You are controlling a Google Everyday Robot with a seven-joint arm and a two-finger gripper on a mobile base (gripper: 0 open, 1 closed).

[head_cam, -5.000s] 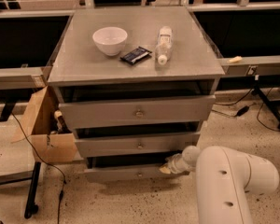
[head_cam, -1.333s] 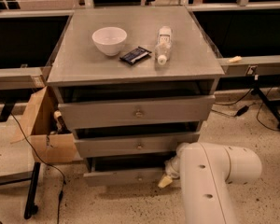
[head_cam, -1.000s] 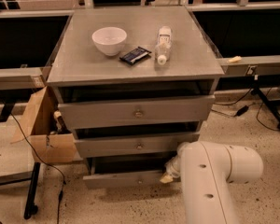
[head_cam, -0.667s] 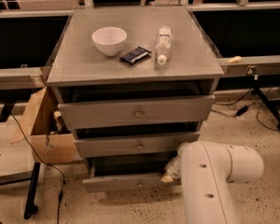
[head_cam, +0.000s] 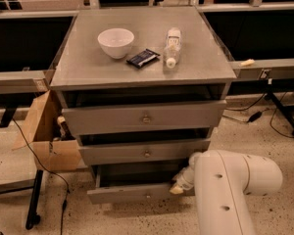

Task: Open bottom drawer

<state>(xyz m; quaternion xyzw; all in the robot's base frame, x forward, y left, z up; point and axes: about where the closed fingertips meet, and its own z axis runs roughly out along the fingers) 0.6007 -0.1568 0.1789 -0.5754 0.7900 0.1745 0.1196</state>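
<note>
The bottom drawer [head_cam: 132, 193] is the lowest and narrowest grey front of a three-drawer cabinet, with a small round knob [head_cam: 148, 196] at its centre. It stands pulled out toward me, with a dark gap above its front. My gripper [head_cam: 179, 186] is at the drawer's right end, just right of the knob, and my white arm [head_cam: 230, 190] covers most of it. The middle drawer [head_cam: 146, 152] and top drawer [head_cam: 145, 118] sit above.
On the cabinet top [head_cam: 78, 67] lie a white bowl [head_cam: 116, 42], a dark packet [head_cam: 142, 58] and a plastic bottle [head_cam: 172, 47] on its side. An open cardboard box [head_cam: 44, 131] stands at the left. Cables and a black stand leg [head_cam: 35, 198] cross the speckled floor.
The bottom drawer has slid out toward me since the earlier frames. My arm has drawn back with it, staying at the drawer's right end.
</note>
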